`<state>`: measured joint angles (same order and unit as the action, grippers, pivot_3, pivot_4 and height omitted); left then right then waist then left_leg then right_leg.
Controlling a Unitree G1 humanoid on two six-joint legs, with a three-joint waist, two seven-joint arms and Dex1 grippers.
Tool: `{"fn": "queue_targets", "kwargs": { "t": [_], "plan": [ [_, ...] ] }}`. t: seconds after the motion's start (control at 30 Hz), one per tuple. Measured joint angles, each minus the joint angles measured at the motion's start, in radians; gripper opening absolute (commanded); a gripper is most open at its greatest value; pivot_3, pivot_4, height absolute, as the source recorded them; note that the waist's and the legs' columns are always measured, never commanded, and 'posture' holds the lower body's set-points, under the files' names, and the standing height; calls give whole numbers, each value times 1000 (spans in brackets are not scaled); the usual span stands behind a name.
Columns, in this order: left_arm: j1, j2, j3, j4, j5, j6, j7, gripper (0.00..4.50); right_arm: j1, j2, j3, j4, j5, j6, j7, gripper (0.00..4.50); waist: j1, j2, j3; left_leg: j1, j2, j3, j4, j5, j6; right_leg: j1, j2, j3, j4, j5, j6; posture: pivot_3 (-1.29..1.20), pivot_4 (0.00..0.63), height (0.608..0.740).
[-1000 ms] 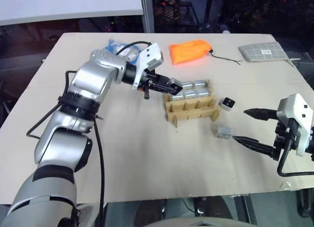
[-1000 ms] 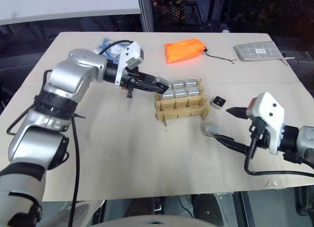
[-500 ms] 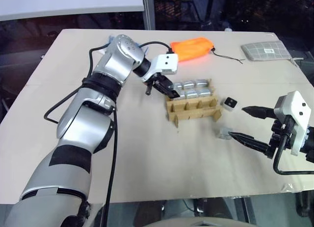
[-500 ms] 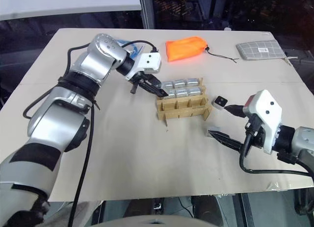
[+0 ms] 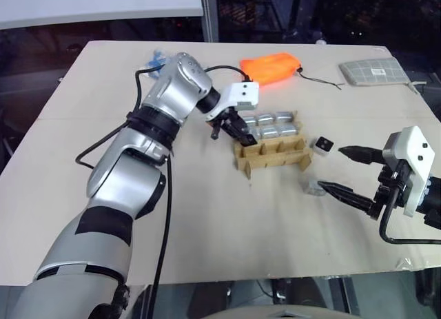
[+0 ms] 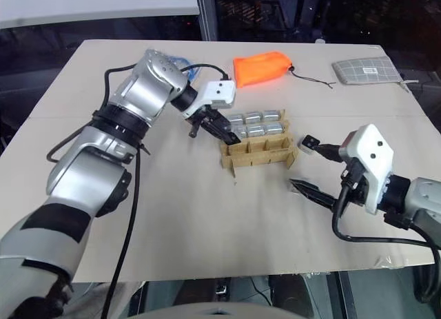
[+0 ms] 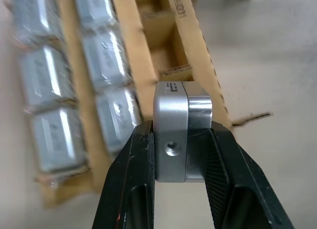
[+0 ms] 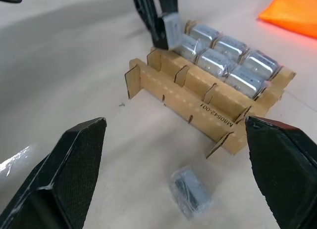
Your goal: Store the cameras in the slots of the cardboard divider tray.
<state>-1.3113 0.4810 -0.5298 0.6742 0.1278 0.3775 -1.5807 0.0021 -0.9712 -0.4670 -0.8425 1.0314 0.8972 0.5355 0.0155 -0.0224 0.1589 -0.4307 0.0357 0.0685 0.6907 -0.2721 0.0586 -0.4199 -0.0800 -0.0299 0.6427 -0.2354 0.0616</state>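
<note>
- You are seeing the left gripper [image 7: 181, 155] pinching a silver camera [image 7: 181, 137] between its black fingers; against a second ago it has come lower at the cardboard divider tray's left end, and is tilting downward.
- In the left wrist view the held camera is hanging right over the empty near row, so I judge you are lining up an insertion, not yet making one.
- The two far rows are already holding six silver cameras [image 8: 225, 61]; the three near slots are looking empty.
- The right gripper [image 5: 344, 174] is hovering with its fingers spread wide and nothing between them, much where it was a second ago.
- Two cameras are waiting loose on the table: one with a black lens face [image 5: 322, 145] just beside the tray's right end, and a grey one [image 8: 190, 192] lying in front of the tray near the right gripper's lower finger.
- The surface is a pale tan table [image 5: 207, 222]; an orange pouch [image 5: 269, 67] and a grey checked pouch [image 5: 370, 71] are sitting at its far edge, and the room beyond is dark.
</note>
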Motion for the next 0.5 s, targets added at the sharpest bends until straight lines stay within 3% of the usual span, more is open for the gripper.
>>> {"fn": "queue_targets", "kwargs": {
  "t": [0.5],
  "plan": [
    [24,-54,-38,-25,75,65,6,759,38,4,-1,-25,9,-8,-24,4453,0,0,0,0,0,0,2,0,0,0,0,0,2,0,0,0,150,740]
  ]
}}
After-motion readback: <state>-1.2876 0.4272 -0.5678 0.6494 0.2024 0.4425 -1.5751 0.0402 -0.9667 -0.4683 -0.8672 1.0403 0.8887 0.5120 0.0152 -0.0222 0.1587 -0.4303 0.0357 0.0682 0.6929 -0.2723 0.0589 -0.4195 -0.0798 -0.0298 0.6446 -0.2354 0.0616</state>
